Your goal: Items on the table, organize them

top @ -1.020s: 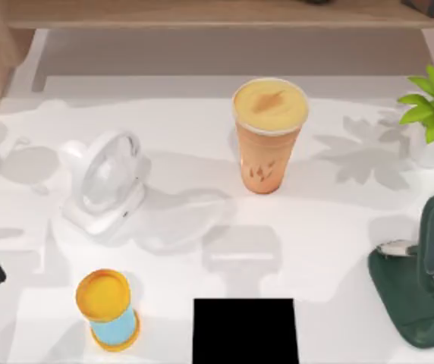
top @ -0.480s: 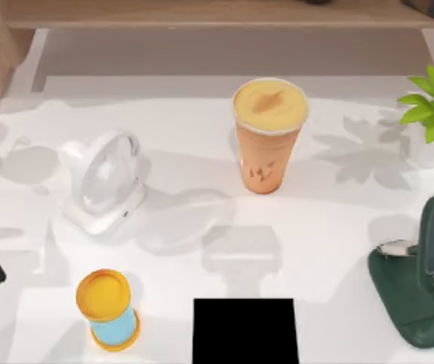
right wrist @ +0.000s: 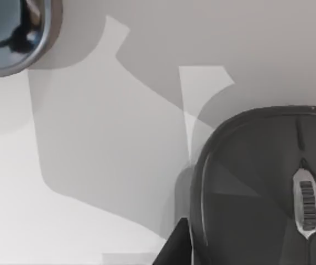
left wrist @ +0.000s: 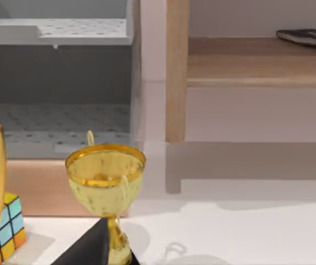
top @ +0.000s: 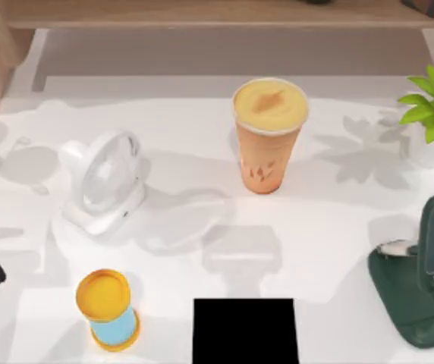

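Observation:
The tall orange cup [top: 269,136] with its domed yellow-orange lid stands upright at the back middle of the white table [top: 338,227]. In the right wrist view the dark grey mouse [right wrist: 257,193] lies flat on the table, its silver wheel facing up. A rounded corner of the grey-blue slab [right wrist: 11,33] lies a short way from it. A dark wedge of my right gripper [right wrist: 172,245] sits beside the mouse at that view's edge. A similar dark wedge of my left gripper [left wrist: 91,248] shows in the left wrist view.
A white desk fan [top: 105,182] stands at the left. An orange-and-blue hourglass [top: 109,309] is at the front left. A dark green stand [top: 414,296] sits at the right edge, a potted plant [top: 433,110] at the back right. A gold trophy [left wrist: 105,182] and a colour cube [left wrist: 6,232] stand by the wooden shelf.

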